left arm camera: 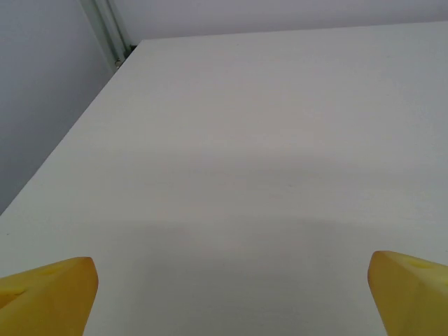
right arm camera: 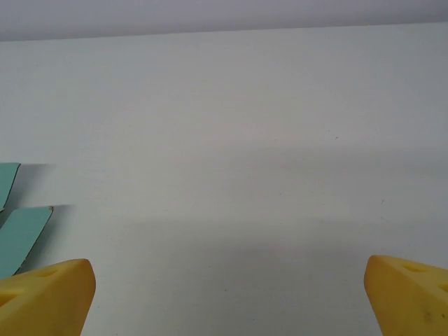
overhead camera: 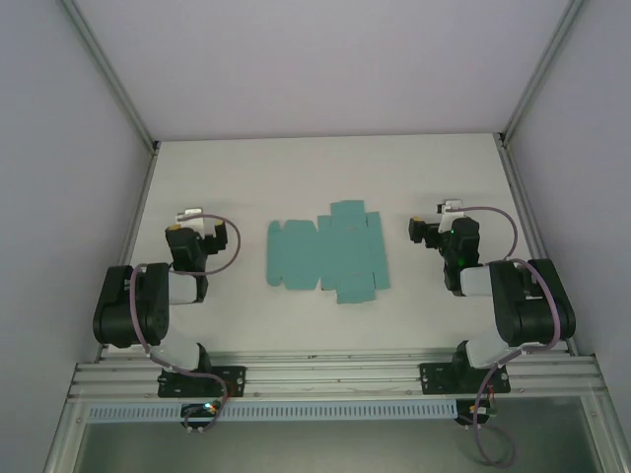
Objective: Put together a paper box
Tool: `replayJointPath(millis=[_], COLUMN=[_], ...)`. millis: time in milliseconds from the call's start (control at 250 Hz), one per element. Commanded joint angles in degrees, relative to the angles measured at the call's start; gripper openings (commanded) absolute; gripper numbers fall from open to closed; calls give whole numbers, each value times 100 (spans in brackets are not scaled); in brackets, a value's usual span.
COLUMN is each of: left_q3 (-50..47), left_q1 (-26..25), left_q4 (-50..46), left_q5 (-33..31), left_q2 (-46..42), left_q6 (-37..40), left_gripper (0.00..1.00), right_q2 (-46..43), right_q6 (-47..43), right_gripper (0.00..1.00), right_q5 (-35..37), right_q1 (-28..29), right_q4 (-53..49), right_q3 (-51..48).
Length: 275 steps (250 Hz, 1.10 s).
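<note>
Jaws spread wide, left gripper (left arm camera: 233, 292) and right gripper (right arm camera: 229, 292) flank the flat box (overhead camera: 325, 258), seemingly parked ready to begin folding.

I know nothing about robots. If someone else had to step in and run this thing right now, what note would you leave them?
Paper box: a flat, unfolded teal sheet lying mid-table, between the two arms.
Left gripper: open, empty, above the bare table, to the left of the sheet.
Right gripper: open, empty, to the right of the sheet; the sheet's edge shows at the left of its wrist camera view.
Done: nothing folded, sheet untouched.
Left: the whole assembly, which probably means raising the walls and tucking in the flaps.
</note>
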Motion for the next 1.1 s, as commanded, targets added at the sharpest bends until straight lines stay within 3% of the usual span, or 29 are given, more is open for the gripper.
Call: replayJointPath(millis=[0, 787, 974, 1094], left_q3=[119, 200, 427, 622], left_q1=[30, 178, 171, 149], left_q4=[-117, -286, -1224, -2116], left_q5=[244, 676, 558, 487], left_q2=[-35, -46, -681, -1452], left_q6=[54, 25, -27, -141], left_gripper=[100, 100, 100, 100], right_q2=[-3, -11, -475, -1233], right_q6=[2, 17, 1, 51], right_gripper=[100, 100, 100, 100], right_q5=[-47, -94, -57, 24], right_q1=[28, 3, 9, 53], right_q4=[141, 157, -461, -1540], right_q3=[68, 64, 216, 454])
